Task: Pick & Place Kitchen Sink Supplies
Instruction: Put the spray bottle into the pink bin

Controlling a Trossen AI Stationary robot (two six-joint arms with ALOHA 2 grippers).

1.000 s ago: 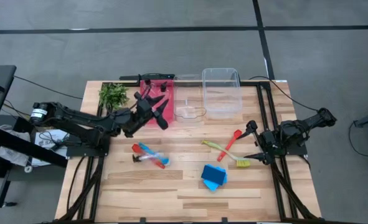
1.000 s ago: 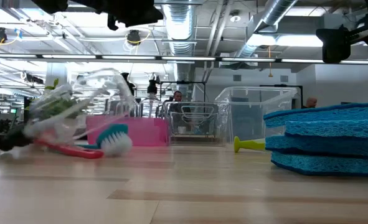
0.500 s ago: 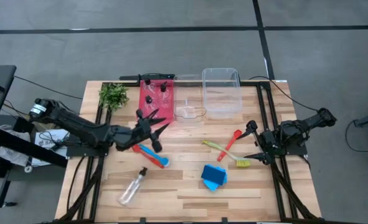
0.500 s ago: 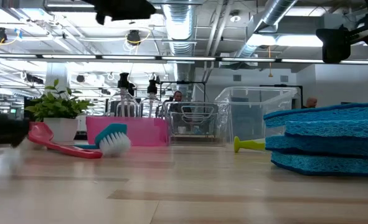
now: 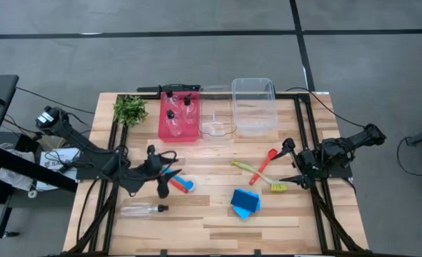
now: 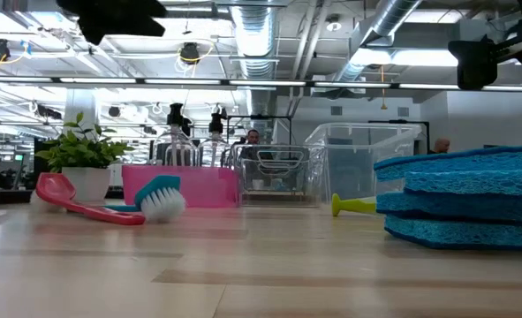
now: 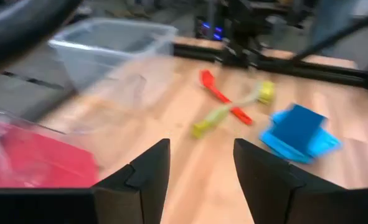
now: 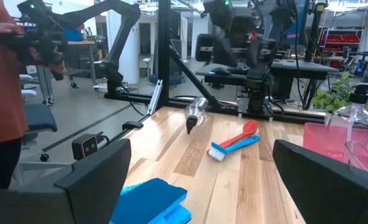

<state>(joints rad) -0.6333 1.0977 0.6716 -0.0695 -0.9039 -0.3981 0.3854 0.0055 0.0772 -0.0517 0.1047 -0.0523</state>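
Your left gripper (image 5: 162, 187), fingers apart, empty, hovers beside red spoon and blue brush (image 5: 176, 180); clear bottle (image 5: 139, 210) lies nearby. Your right gripper (image 5: 288, 163) waits wide open near yellow-green brush (image 5: 257, 175).

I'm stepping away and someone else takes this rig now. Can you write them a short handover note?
Left gripper: open, empty, above the red spoon and blue brush.
Right gripper: open, empty, waiting at the table's right edge.
Done: three clear bottles stand in the red bin.
Left: one bottle lies loose on its side near the front left; the red utensil and yellow-green brush lie crossed near the right gripper; the blue sponges sit in front of them. The clear bins look empty.
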